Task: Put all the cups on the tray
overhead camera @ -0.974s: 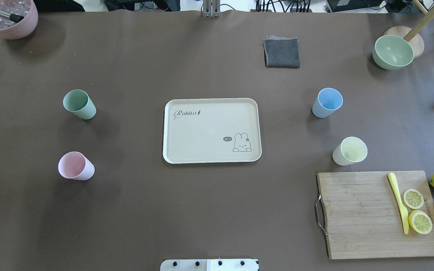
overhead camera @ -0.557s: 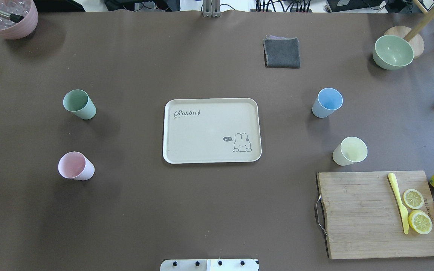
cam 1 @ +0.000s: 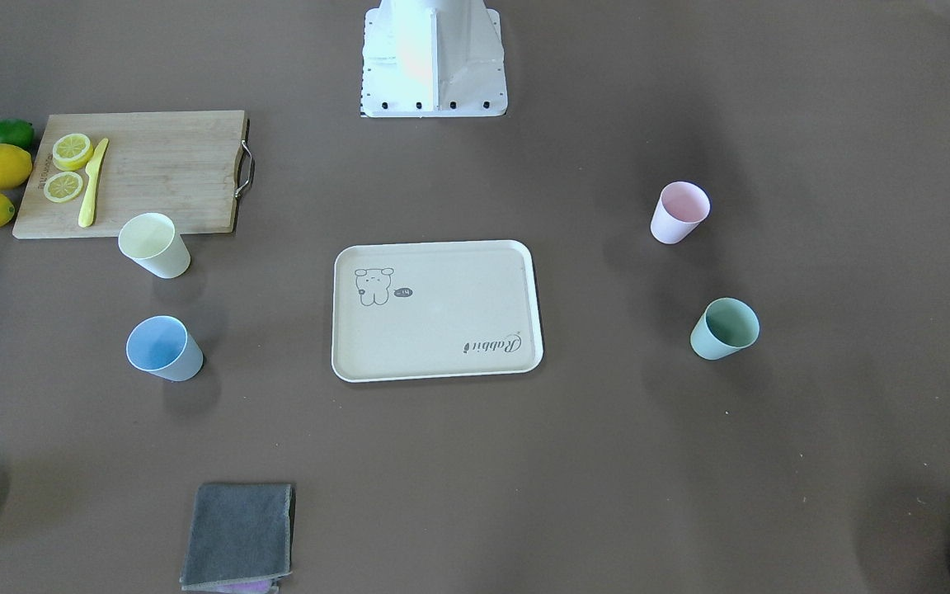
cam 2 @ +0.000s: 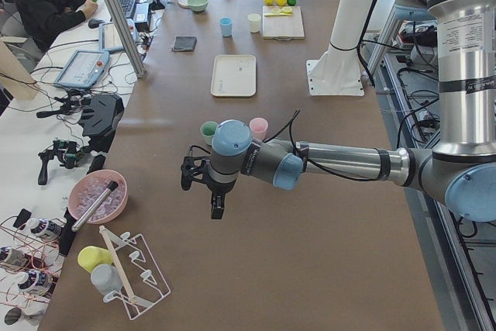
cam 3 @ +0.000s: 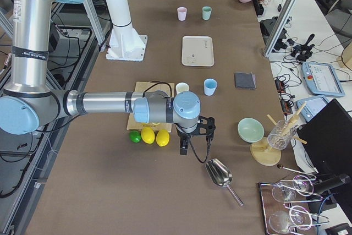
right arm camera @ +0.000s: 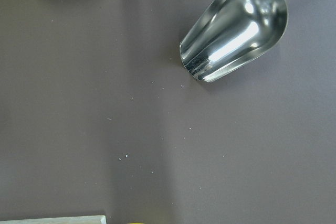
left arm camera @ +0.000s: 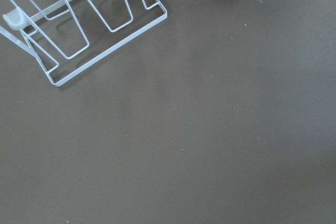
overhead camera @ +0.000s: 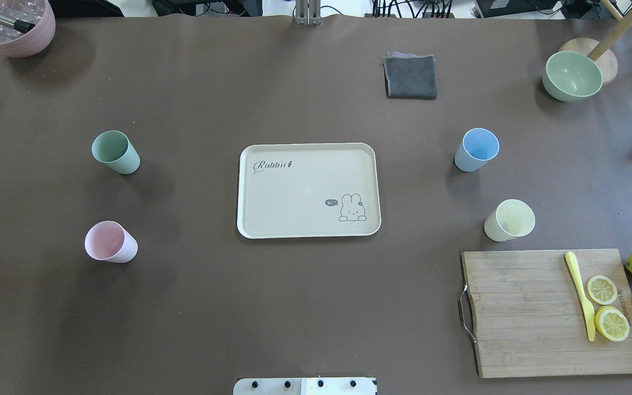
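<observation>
4 cups off tray, far from L gripper, R gripper; jaws: can't tell

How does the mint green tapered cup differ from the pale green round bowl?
The mint green tapered cup is narrow and straight-sided; the pale green round bowl is wider and curved. The cup stands on the robot's left of the cream rectangular tray; the bowl sits far back on the right. Both are upright, empty and off the tray.

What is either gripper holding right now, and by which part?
Nothing that shows. The left gripper and right gripper hang bare above the table; the mint cup, pink cup, blue cup and yellow cup stand untouched.
</observation>
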